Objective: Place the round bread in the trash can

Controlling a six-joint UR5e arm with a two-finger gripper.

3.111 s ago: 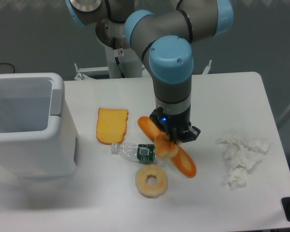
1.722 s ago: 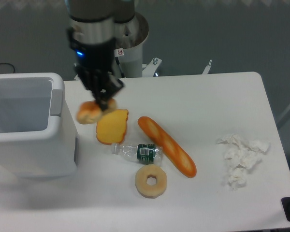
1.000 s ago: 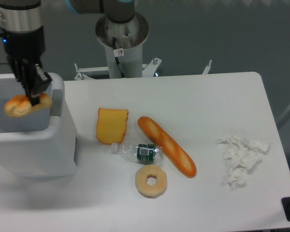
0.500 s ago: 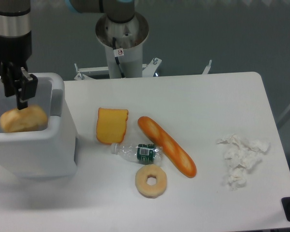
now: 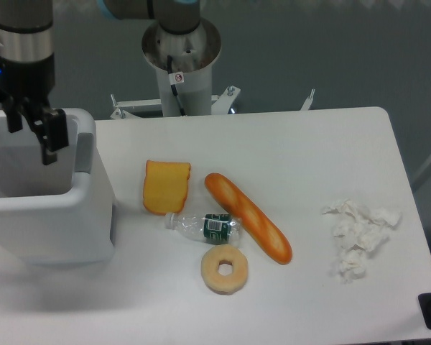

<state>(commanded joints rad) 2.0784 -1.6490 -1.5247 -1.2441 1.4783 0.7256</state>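
White table holds boxy white trash can; pincer spread above.

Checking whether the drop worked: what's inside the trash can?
Only the greyish inner walls of the trash can show, under the open gripper. No bread is visible; the front wall hides the bottom.

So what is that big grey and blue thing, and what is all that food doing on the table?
That is a robot arm, filmed by one camera looking down from above. Its gripper, two black fingers, hangs open over the white trash can and holds nothing. No round bread shows in the trash can. On the white table lie a yellow toast slice, a long baguette, a ring bread with a hole, a small plastic bottle and some crumpled white paper.
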